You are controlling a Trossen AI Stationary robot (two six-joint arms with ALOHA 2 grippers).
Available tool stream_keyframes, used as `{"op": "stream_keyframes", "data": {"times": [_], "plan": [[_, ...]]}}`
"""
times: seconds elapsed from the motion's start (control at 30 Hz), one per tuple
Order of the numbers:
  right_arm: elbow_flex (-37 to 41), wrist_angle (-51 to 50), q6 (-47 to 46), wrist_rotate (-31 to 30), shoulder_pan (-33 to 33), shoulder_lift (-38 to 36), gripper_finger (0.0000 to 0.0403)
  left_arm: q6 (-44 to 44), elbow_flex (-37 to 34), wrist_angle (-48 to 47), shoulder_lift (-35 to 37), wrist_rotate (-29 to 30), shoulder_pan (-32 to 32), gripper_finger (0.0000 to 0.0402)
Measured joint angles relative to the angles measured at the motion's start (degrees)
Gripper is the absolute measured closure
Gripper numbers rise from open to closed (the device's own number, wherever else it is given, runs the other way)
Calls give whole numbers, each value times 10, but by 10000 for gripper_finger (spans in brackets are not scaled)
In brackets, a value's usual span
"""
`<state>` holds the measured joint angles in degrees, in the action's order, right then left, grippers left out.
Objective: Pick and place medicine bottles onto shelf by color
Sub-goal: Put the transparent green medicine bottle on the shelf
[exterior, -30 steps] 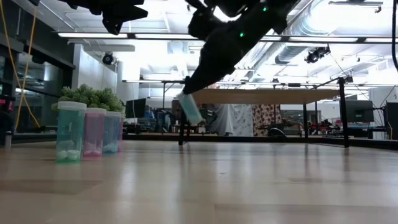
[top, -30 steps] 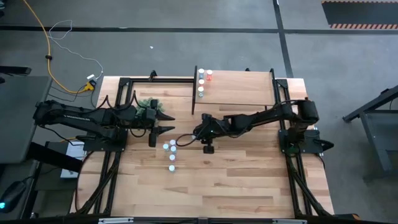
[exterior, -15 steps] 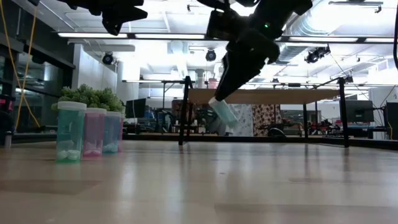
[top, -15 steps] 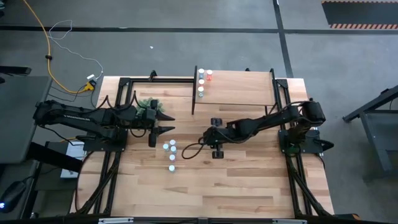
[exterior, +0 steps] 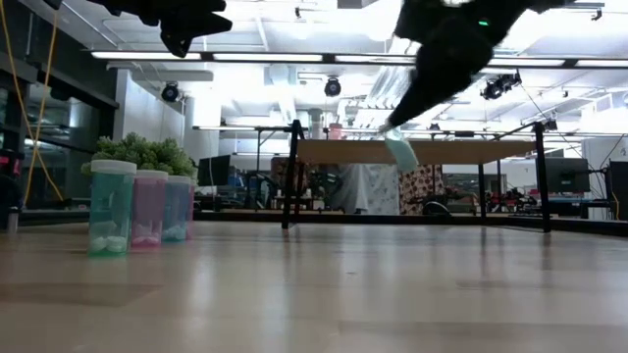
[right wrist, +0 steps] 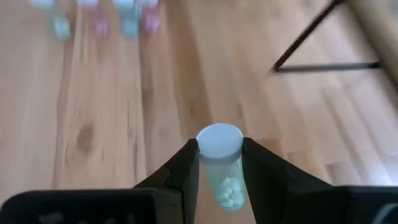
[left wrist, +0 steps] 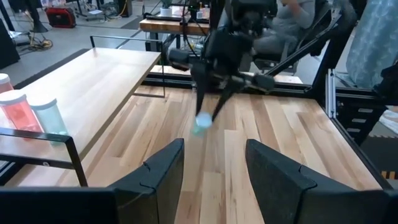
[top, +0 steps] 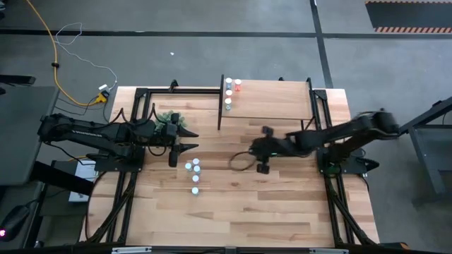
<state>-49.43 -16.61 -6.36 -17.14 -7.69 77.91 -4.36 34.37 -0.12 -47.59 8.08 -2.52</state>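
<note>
bottles first: five medicine bottles [top: 194, 171] stand in a tight cluster on the tabletop [top: 233, 212] left of centre, each a tiny cylinder with a white cap; the low view shows a teal one, a pink one and a bluish one side by side, pills lying at the bottom of the teal and pink ones. just left of them sits a bushy green plant [top: 168, 117], and above it the left gripper [top: 189, 140] hangs over the table with its fingers apart and nothing between them. farther back, the shelf [top: 272, 99], a light-wood board on thin black supports, carries four more bottles [top: 230, 94] along its left end, among them a pink one beside a pale teal one. right of the cluster, in the middle of the table, the right gripper [top: 248, 159] is raised off the wood and clamps a pale teal bottle [right wrist: 221, 169] by its body, white cap pointing away from the wrist, small white pills visible inside; the bottle hangs tilted in the air, clear of the tabletop and short of the shelf
</note>
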Motion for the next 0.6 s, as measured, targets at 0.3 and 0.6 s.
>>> {"op": "stream_keyframes", "data": {"times": [0.3, 0.6], "plan": [[227, 394, 58, -35, 13, -206, 306, 0, 0, 31, 0, 0, 0, 241], [248, 542, 121, -52, 83, -232, 306, 0, 0, 34, 0, 2, 0, 241]]}}
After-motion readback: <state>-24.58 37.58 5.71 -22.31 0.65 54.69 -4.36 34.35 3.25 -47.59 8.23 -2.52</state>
